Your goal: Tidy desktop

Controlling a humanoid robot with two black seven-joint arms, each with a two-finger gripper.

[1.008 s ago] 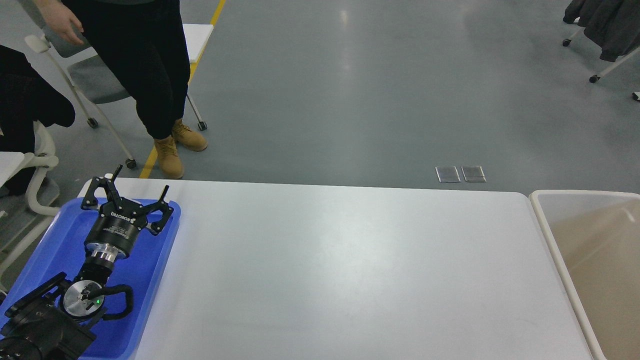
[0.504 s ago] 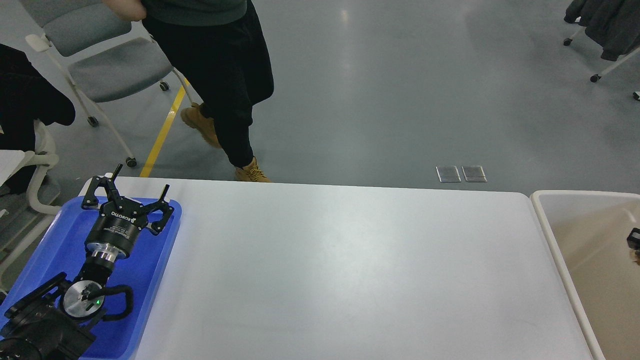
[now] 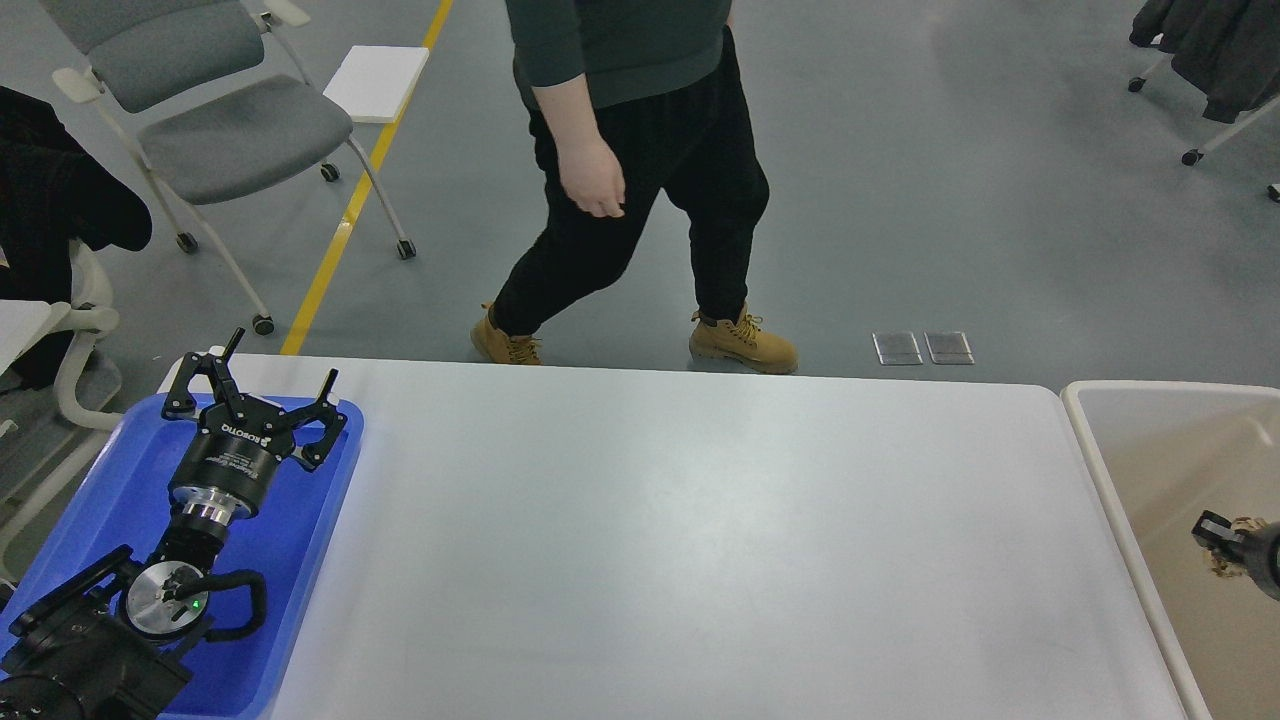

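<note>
Bright even overhead light, soft desktop (image 3: pixel 700 540) glare

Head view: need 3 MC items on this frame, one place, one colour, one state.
1. Where is the left tool?
A. Above the blue tray
B. Above the beige bin
C. At the middle of the desktop

2. What colour are the person's boots?
A. Black
B. Tan
C. White

3. How do the left tool's fingers stand?
A. Clamped on a cup
B. Pressed together
C. Spread apart, holding nothing

Key:
1 A: it sits above the blue tray at the left end of the desktop.
2 B: both boots beyond the far table edge are tan.
3 C: the two fingers are clearly separated with only tray and table showing between them.

The right tool, over the beige bin, is too cut off to judge.
</note>
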